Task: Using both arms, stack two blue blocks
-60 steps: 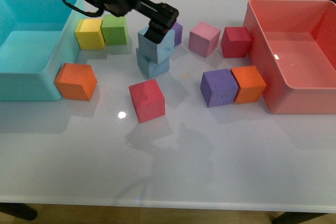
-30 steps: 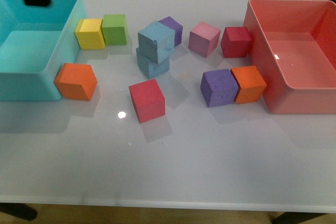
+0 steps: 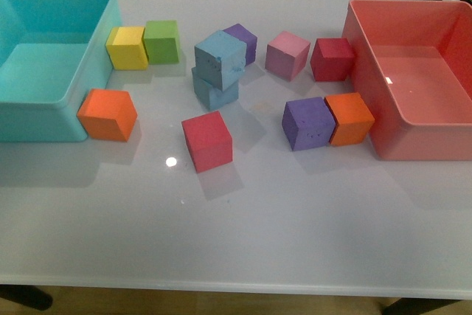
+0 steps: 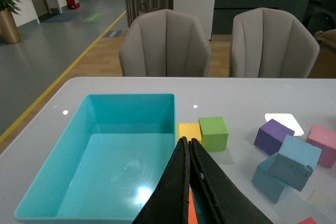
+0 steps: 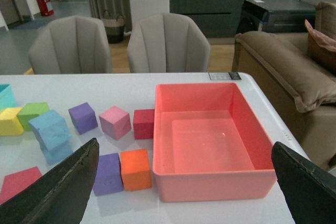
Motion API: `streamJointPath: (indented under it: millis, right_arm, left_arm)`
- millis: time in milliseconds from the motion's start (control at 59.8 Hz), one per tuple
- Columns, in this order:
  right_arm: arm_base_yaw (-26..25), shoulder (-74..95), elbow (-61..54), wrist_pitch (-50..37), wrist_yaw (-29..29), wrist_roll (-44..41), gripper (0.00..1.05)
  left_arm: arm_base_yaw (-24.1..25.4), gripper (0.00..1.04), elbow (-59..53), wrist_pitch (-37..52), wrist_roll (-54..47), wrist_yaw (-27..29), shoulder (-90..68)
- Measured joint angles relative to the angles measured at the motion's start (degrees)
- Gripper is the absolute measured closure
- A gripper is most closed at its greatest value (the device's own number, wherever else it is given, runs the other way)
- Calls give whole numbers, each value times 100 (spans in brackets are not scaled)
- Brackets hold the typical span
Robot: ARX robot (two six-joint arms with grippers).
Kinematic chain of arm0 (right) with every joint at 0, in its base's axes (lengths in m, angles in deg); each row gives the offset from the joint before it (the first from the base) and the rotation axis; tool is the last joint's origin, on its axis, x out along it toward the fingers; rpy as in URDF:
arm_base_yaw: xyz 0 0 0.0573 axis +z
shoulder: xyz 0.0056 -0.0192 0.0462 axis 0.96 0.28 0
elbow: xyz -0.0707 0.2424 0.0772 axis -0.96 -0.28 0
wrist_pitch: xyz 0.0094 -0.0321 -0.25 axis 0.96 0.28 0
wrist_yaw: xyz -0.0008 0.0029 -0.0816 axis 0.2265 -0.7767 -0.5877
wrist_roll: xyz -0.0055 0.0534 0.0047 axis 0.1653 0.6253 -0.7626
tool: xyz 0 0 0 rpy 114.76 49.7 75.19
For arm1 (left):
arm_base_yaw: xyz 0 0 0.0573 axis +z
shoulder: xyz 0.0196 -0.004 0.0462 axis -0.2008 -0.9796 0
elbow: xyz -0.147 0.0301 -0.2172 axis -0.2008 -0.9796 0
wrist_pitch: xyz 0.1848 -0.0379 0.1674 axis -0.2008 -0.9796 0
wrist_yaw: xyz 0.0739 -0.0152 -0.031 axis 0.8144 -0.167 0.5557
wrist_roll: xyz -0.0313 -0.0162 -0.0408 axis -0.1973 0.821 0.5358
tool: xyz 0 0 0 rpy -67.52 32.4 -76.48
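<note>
Two blue blocks stand stacked mid-table: the upper blue block [image 3: 220, 59] sits twisted and overhanging on the lower blue block [image 3: 214, 92]. No arm shows in the front view, and nothing touches the stack. In the left wrist view my left gripper [image 4: 188, 142] is shut and empty, above the turquoise bin's near corner, with the stack [image 4: 298, 156] off to one side. In the right wrist view my right gripper [image 5: 185, 145] is wide open and empty, its fingers [image 5: 63, 187] framing the red bin. The stack [image 5: 50, 125] is far from it.
A turquoise bin [image 3: 88, 35] fills the left and a red bin [image 3: 361, 71] the right. Loose cubes surround the stack: yellow [image 3: 127, 47], green [image 3: 161, 40], orange [image 3: 108, 114], red [image 3: 207, 141], purple [image 3: 307, 123], orange [image 3: 349, 118], pink [image 3: 286, 54], dark red [image 3: 331, 59].
Two seconds ago my left arm was on the upper blue block. It pulled away to the back left and has left the front view. The stack stayed in place.
</note>
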Motion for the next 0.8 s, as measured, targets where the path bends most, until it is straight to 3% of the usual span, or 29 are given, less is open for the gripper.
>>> streamJointPath:
  millis: [184,234,318,803]
  right_arm:
    - [0,0,0,0,0,0,9]
    - [0,0,0,0,0,0,9]
    - [0,0,0,0,-2,0,9]
    - [0,0,0,0,0,0,9]
  left_arm:
    - [164,103,-363,-520,0,-184,883]
    - [372,103,-446,-686,-2,-505,1128]
    - [579,103,-566,-1008,2,-549,1574]
    - [590,103,-839,-2907,0,-592,3821]
